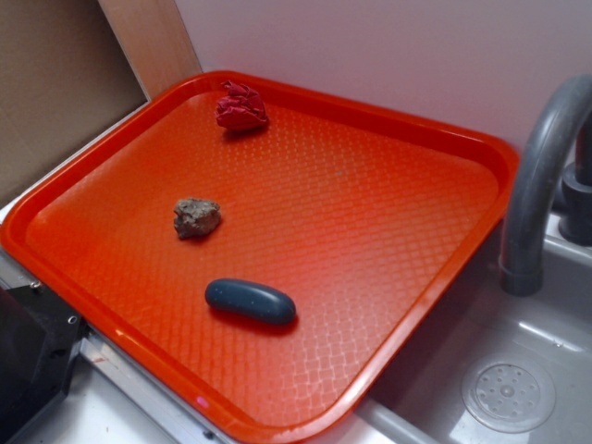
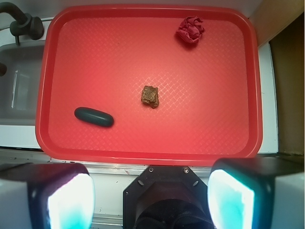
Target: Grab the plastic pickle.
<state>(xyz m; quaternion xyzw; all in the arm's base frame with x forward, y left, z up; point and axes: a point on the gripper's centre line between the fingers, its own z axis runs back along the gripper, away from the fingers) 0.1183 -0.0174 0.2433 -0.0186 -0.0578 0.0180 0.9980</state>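
- The plastic pickle (image 1: 251, 302) lies flat on its side on the orange tray (image 1: 398, 277), in the near part of the tray's floor in the exterior view, clear of the rim and touching nothing else.
- In the wrist view the same pickle (image 2: 94, 117) sits low and to the left, angled slightly, well off the line between the two fingers.
- The gripper (image 2: 150, 200) is high above the tray's near edge; its jaws are spread wide, with nothing between them, and the pale fingers (image 2: 69, 202) frame the bottom corners of the wrist view.
- A rough grey-brown rock (image 1: 196, 217) rests near the middle of the tray, apart from the pickle; a crumpled red wad (image 1: 241, 106) lies by the far rim, well away from both.
- A grey sink (image 1: 518, 370) with a curved faucet (image 1: 536, 176) stands to the right of the tray in the exterior view.
- Judged from this, the task is at its start: the approach has not begun and the pickle is untouched.
- The next move calls for shifting the gripper across until the pickle lies centred between the fingers, turning the wrist so the jaws close across its narrow width rather than its length, then descending.
- The rock is near enough that the descent should stay on the pickle's side of it.
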